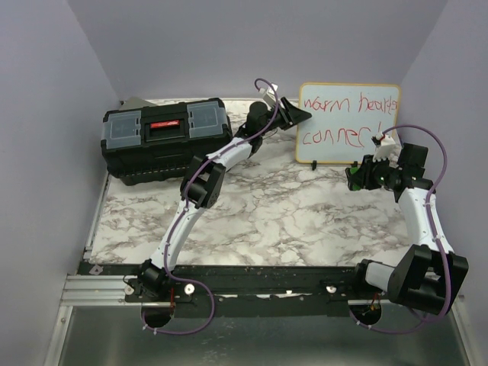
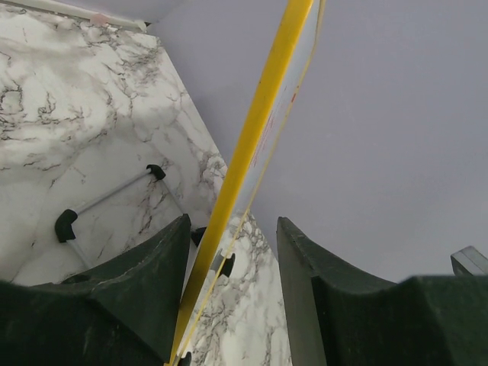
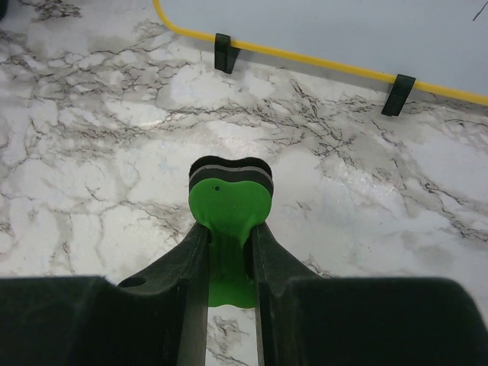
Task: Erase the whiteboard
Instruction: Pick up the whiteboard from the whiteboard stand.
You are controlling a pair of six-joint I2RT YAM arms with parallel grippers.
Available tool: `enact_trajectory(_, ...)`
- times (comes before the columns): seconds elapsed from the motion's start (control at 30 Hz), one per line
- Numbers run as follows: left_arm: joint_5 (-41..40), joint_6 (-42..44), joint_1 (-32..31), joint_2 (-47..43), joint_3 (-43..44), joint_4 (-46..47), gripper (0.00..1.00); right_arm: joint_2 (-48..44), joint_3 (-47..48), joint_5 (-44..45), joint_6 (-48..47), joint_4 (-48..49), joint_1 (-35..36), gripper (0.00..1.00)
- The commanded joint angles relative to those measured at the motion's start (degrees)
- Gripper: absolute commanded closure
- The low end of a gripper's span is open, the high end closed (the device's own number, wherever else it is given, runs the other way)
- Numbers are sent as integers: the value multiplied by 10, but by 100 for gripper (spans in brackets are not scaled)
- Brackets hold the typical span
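Note:
The whiteboard (image 1: 347, 114) stands upright at the back of the table, with red handwriting on its face. My left gripper (image 1: 301, 114) is at its left edge. In the left wrist view the yellow frame (image 2: 252, 145) runs between the fingers of the left gripper (image 2: 232, 221). It lies close against the left finger, with a gap to the right one, so the jaws are open. My right gripper (image 1: 354, 177) hovers low in front of the board's lower right corner. It is shut on a green eraser (image 3: 229, 206) with a dark felt face. The board's bottom edge (image 3: 320, 59) lies ahead of it.
A black toolbox (image 1: 166, 137) with a grey lid stands at the back left, beside the left arm. The board rests on small black feet (image 3: 223, 52) on the marble-patterned table (image 1: 290, 213). Lilac walls close in the back and sides.

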Motion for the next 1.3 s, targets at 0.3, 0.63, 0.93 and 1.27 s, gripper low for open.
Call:
enact_trajectory(0.3, 46, -2, -9, 3, -4, 30, 53, -12, 3, -16, 2, -3, -7, 99)
enact_trajectory(0.63, 49, -6, -14, 5, -4, 24, 61, -15, 3, -17, 2, -2, -9, 99)
enact_trajectory(0.93, 67, 8, -13, -19, -43, 66, 84, -17, 2, -18, 2, -3, -11, 99)
enact_trajectory(1.27, 107, 107, -15, -104, -129, 102, 100, -21, 0, -18, 3, -2, -14, 99)
